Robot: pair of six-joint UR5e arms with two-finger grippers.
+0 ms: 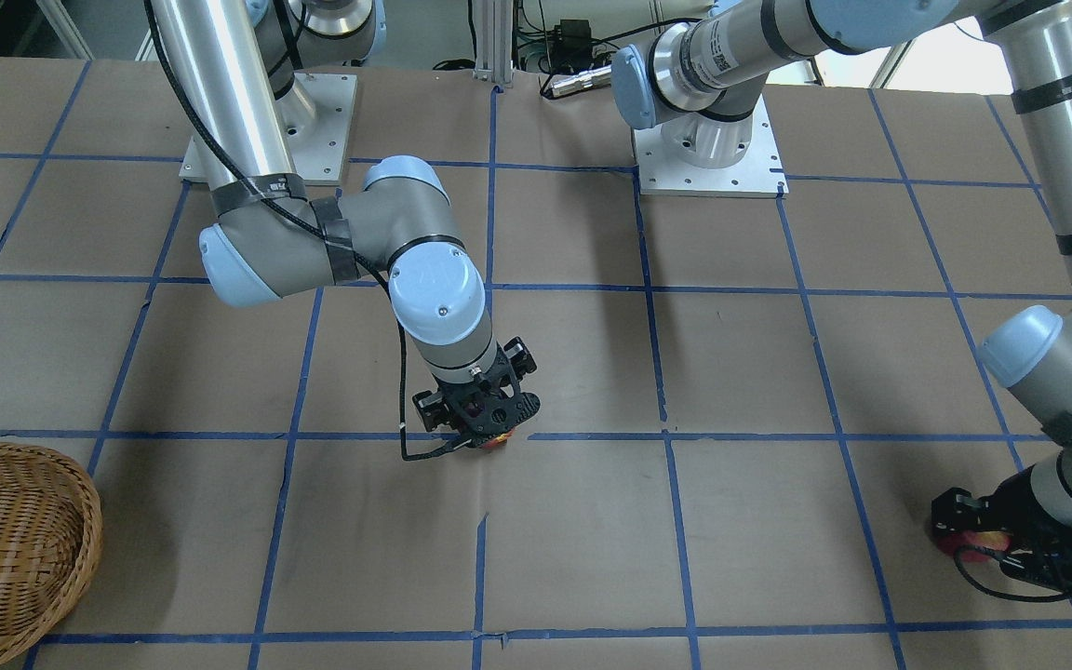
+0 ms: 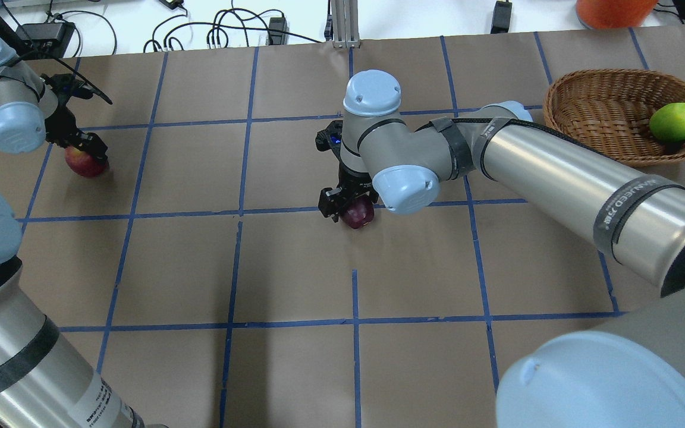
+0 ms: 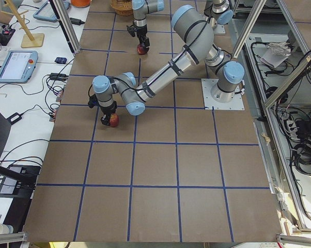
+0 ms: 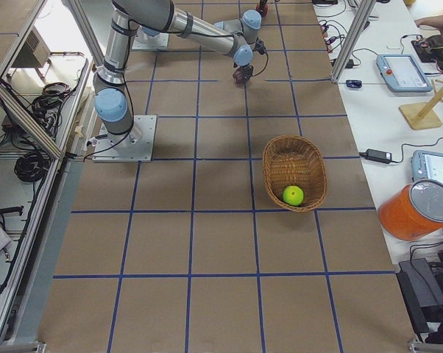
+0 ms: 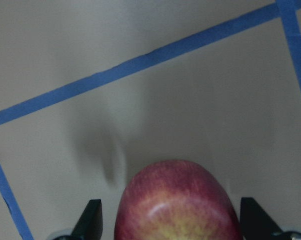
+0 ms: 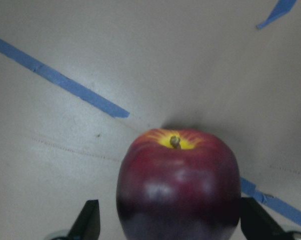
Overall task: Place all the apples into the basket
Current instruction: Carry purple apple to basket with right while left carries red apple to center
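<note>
Maroon apple point(image 6: 178, 185): between right fingers point(image 6: 88, 220), spread wide, straddled for gripping.
Red apple point(image 5: 178, 205): between left fingers point(image 5: 90, 220), gripped.

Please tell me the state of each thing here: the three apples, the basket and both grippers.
green apple: lying inside the basket, near one end.
basket: upright on the table, holding only the green apple.
maroon apple: on the table, stem up, not yet gripped.
red apple: on the table, gripped.
left gripper: closed on the red apple.
right gripper: open, straddling the maroon apple.
</note>
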